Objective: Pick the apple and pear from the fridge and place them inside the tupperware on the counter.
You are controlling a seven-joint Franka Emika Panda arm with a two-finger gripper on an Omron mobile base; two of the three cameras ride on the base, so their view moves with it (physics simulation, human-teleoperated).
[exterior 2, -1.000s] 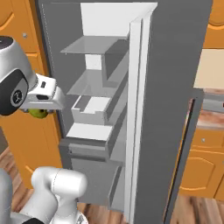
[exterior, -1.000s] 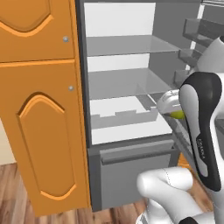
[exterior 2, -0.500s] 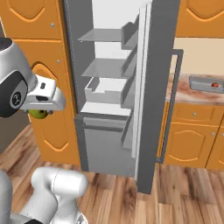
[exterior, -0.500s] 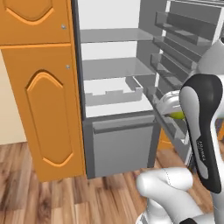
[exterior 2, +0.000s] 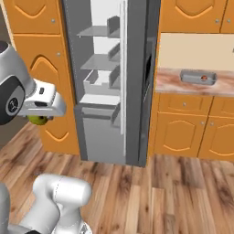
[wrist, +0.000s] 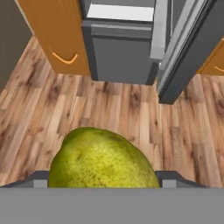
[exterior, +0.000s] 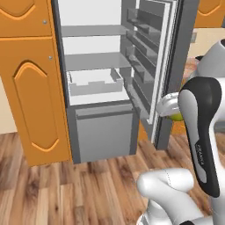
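Yellow-green and speckled, the pear (wrist: 103,159) sits clamped in the gripper (wrist: 103,179), swelling up large at the bottom of the hand view between the two dark finger tips, above a wooden floor (wrist: 122,113). In the left base view the pear (exterior: 176,116) peeks out as a small green patch under the white hand, just beside the dark upper link of the arm and in front of the open fridge door. In the right base view the pear (exterior 2: 39,120) hangs below the gripper (exterior 2: 43,114) at the left edge, well apart from the fridge (exterior 2: 137,68) and held over the floor. The fridge (exterior: 96,79) stands open, its white inside showing grey shelves, a white drawer (exterior: 94,81) set back from the front edge, and racks on the inner side of the door (exterior: 149,66). Orange wooden cabinets (exterior: 28,79) flank it on the left. To the right of the fridge in the right base view, the marbled table (exterior 2: 173,83) runs over more orange cabinets with small silver knobs, and the shallow grey tupperware (exterior 2: 197,77) rests on it near the wall. A small red spot, the apple (exterior 2: 204,78), lies inside the container toward its right end. The pear is far from the tupperware, on the other side of the fridge.
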